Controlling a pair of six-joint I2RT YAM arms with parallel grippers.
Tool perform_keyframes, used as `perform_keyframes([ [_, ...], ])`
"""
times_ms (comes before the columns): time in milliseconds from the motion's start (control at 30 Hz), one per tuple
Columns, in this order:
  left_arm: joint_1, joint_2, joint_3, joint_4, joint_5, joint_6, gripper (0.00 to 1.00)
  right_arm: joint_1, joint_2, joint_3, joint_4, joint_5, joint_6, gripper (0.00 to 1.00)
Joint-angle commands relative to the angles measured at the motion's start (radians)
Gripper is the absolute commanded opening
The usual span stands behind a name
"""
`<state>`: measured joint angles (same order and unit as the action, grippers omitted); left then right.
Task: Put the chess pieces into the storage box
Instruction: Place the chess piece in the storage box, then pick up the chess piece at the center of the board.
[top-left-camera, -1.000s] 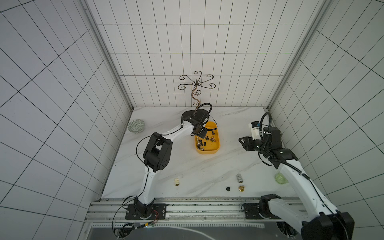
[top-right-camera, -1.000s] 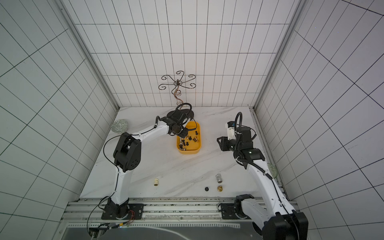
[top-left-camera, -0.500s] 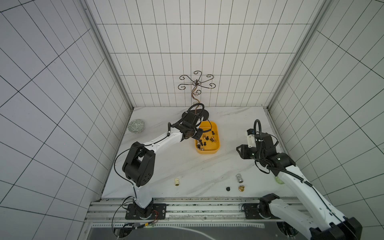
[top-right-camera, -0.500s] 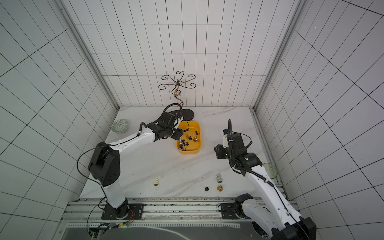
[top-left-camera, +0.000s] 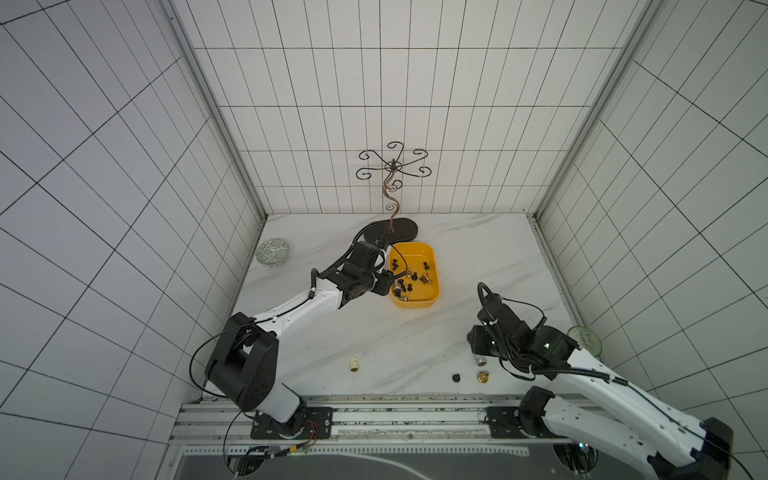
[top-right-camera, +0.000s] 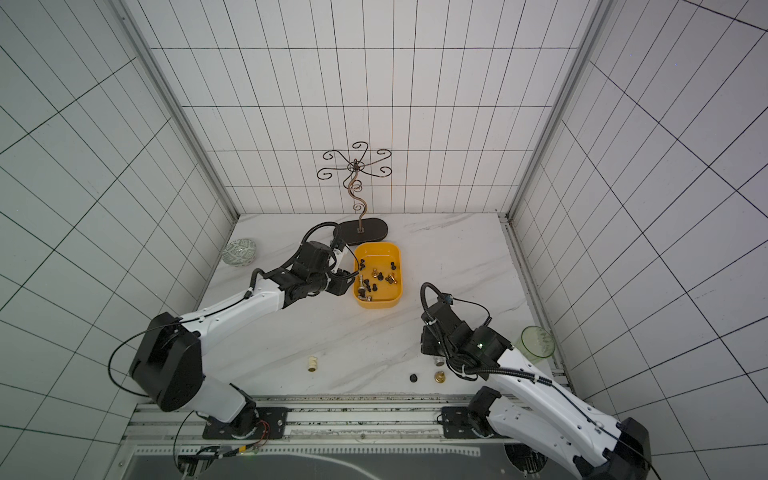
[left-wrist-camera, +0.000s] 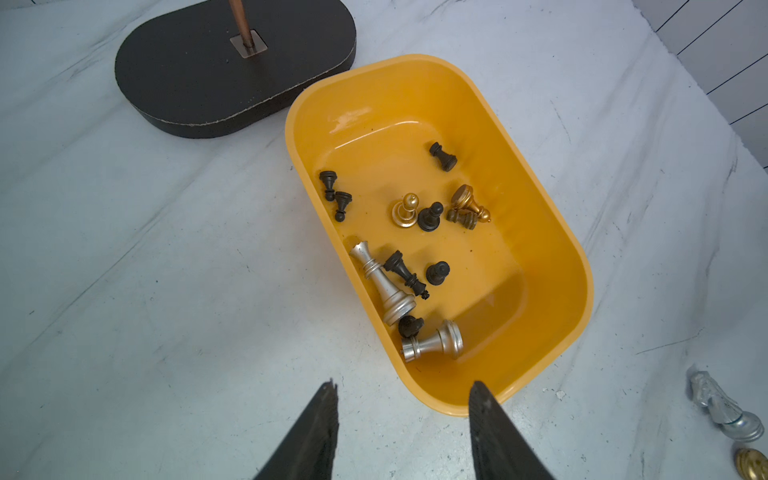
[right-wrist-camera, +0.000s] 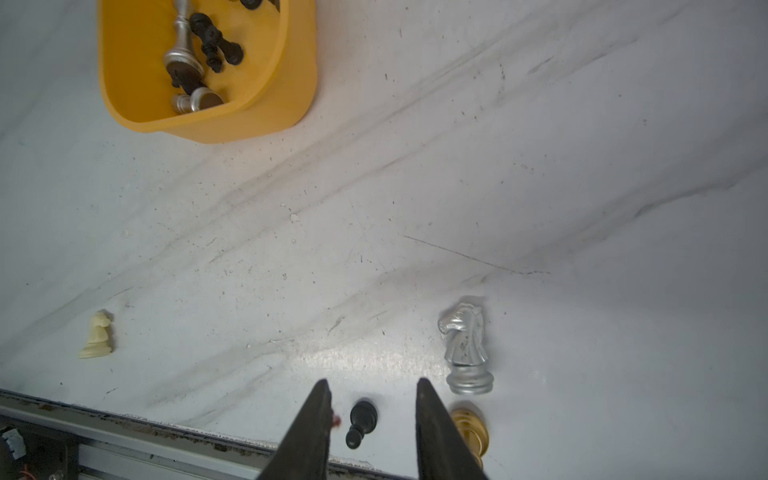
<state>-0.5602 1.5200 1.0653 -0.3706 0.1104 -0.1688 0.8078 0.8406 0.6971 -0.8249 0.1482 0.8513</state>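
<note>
The left tool hung open and empty at the rim of the yellow storage box, where chess pieces lay. The right tool hovered part-open and empty above a black pawn beside the silver knight on the bench.

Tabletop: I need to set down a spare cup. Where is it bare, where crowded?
Bare: the broad marble between the storage box, the cream knight and the right end effector; also right of the box. Crowded: front right, around the silver knight, black pawn and gold piece.
</note>
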Motion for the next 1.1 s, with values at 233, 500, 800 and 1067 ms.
perform_keyframes([
  [233,0.003,-0.047,-0.069,0.060,0.029,-0.052,0.50,0.157,-0.020,-0.075,-0.196,0.085,0.273,0.35],
  [500,0.003,-0.053,-0.078,0.060,0.042,-0.058,0.51,0.206,0.053,-0.041,-0.201,0.033,0.319,0.37],
  [800,0.004,-0.046,-0.120,0.087,0.086,-0.072,0.51,0.217,-0.011,-0.054,-0.222,-0.007,0.445,0.38],
  [1067,0.002,-0.036,-0.143,0.109,0.153,-0.063,0.51,0.231,-0.011,-0.073,-0.160,-0.020,0.452,0.39],
])
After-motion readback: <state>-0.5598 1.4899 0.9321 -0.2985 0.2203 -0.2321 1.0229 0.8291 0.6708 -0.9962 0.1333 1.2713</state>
